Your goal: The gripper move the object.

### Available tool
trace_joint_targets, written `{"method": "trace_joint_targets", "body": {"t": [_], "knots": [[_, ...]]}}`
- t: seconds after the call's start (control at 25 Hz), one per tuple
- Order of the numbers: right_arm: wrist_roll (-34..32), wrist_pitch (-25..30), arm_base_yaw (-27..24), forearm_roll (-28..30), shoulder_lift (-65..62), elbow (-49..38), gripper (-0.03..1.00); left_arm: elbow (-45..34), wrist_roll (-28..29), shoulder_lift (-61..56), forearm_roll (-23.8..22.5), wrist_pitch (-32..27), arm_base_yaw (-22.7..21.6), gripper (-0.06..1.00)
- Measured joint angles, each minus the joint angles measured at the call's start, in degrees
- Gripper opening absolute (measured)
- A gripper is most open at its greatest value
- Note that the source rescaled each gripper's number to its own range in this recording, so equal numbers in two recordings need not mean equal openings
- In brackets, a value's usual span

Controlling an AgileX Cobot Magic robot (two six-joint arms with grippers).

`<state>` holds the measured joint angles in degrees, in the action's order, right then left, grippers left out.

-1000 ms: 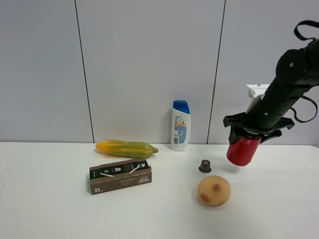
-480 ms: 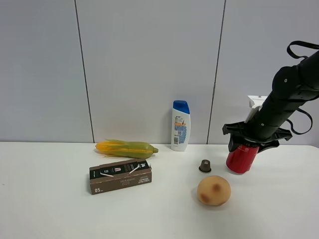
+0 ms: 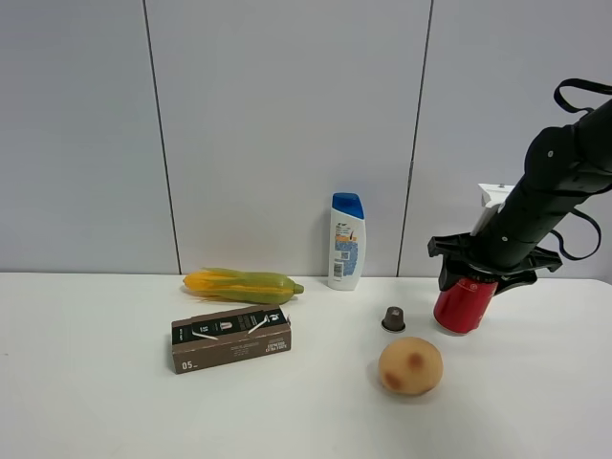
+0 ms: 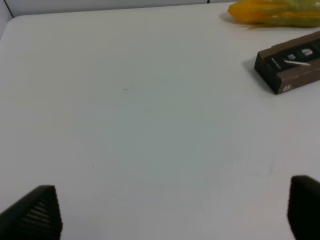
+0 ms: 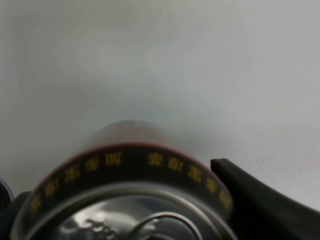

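The red can (image 3: 465,306) with a black band under its silver rim is held, slightly tilted, in my right gripper (image 3: 486,260), a wide black claw shut around the can's upper part. The can's base is at or just above the white table (image 3: 96,402) at the right, behind the round fruit. The right wrist view shows the can's top (image 5: 130,170) close up, with a black finger (image 5: 260,200) beside it. My left gripper (image 4: 175,215) is open and empty over bare table; only its two black fingertips (image 4: 35,215) show.
A white shampoo bottle with a blue cap (image 3: 346,241) stands at the back wall. A corn cob (image 3: 244,284), a brown carton (image 3: 230,338), a small dark capsule (image 3: 393,318) and a round tan fruit (image 3: 410,365) lie on the table.
The right gripper has lowered the can towards the table over the last second. In the last half second it has barely moved.
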<state>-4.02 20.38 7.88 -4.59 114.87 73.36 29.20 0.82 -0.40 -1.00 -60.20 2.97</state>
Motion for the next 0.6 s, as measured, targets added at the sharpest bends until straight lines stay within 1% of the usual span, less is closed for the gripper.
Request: {"method": "trace_joint_targets", "body": {"t": [0.04, 0.24, 0.32, 0.4, 0.48, 0.6], "knots": [[0.12, -0.51, 0.00, 0.00, 0.00, 0.00, 0.12, 0.00, 0.00, 0.00, 0.00, 0.00, 0.00, 1.00], [1.31, -0.59, 0.00, 0.00, 0.00, 0.00, 0.23, 0.00, 0.00, 0.00, 0.00, 0.00, 0.00, 1.00], [1.43, 0.38, 0.00, -0.04, -0.54, 0.00, 0.39, 0.00, 0.00, 0.00, 0.00, 0.00, 0.00, 1.00], [1.49, 1.65, 0.00, -0.25, -1.70, 0.00, 0.52, 0.00, 0.00, 0.00, 0.00, 0.00, 0.00, 1.00], [2.01, 3.32, 0.00, -0.48, -4.34, 0.00, 0.57, 0.00, 0.00, 0.00, 0.00, 0.00, 0.00, 1.00], [4.40, 7.45, 0.00, -0.93, -10.28, 0.00, 0.59, 0.00, 0.00, 0.00, 0.00, 0.00, 0.00, 1.00]]}}
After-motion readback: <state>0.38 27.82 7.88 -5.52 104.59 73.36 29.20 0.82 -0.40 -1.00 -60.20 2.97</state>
